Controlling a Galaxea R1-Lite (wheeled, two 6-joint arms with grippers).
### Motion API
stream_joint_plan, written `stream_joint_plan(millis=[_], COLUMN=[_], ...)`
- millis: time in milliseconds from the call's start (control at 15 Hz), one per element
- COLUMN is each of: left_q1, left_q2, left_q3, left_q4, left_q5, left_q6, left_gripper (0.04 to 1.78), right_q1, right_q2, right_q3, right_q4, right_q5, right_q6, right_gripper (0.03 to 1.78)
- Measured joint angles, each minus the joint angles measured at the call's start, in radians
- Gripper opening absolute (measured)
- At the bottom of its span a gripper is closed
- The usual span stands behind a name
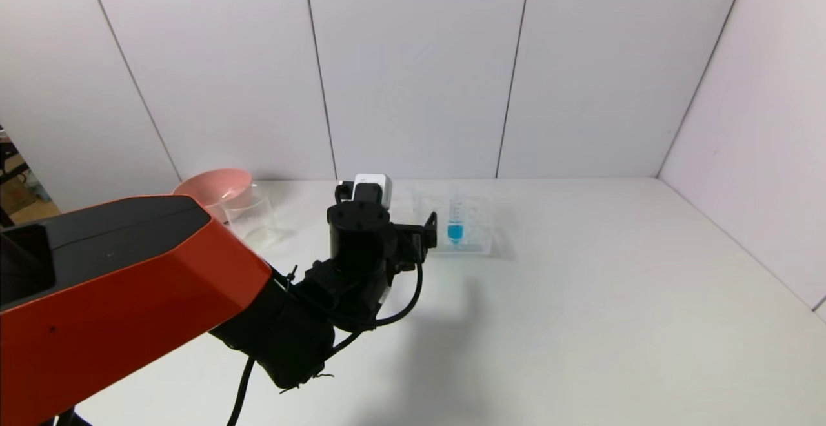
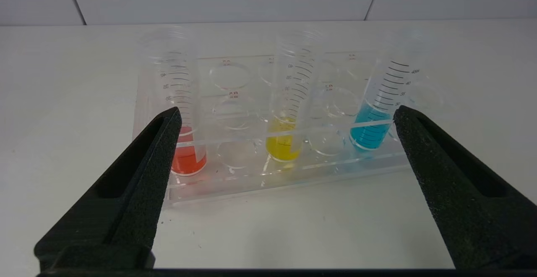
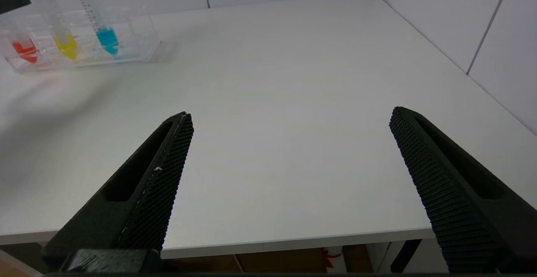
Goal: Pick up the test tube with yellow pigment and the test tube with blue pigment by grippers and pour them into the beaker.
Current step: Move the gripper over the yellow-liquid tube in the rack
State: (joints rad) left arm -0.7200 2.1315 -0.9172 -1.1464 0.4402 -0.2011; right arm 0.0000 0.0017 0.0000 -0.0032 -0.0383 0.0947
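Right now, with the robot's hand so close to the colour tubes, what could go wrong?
The left gripper is open in front of the rack, and the three tubes stand close together. Going for the yellow tube, a finger might bump the red tube or the blue tube and tip it. The tubes have no caps showing, so a knock could spill colour. The beaker sits right beside the pink bowl, so a sloppy pour might miss.

Even, diffuse white light is flooding the scene, leaving the bench (image 1: 613, 297) and walls bright. The left arm is casting a soft grey shadow across the bench in the head view, showing as a blurred smudge in the right wrist view. The clear rack (image 2: 235, 172) is throwing faint glints. Both wrist views are rendering near edges slightly soft.
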Motion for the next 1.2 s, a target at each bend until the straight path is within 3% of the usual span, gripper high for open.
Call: stream_joint_plan(millis=[733, 1200], left_q1=[0.042, 0.061], left_q2=[0.152, 0.181], left_q3=[-0.2, -0.247], left_q4=[0.057, 0.077], left_q5=[-0.003, -0.002], left_q6=[0.007, 0.017], left_gripper=[1.76, 1.75], right_q1=[0.0, 0.0], right_q2=[0.0, 0.0], right_q3=[0.0, 0.0], right_q4=[0.0, 0.0], right_q5=[0.0, 0.0], right_q6=[0.0, 0.0], right_gripper=[1.71, 1.71])
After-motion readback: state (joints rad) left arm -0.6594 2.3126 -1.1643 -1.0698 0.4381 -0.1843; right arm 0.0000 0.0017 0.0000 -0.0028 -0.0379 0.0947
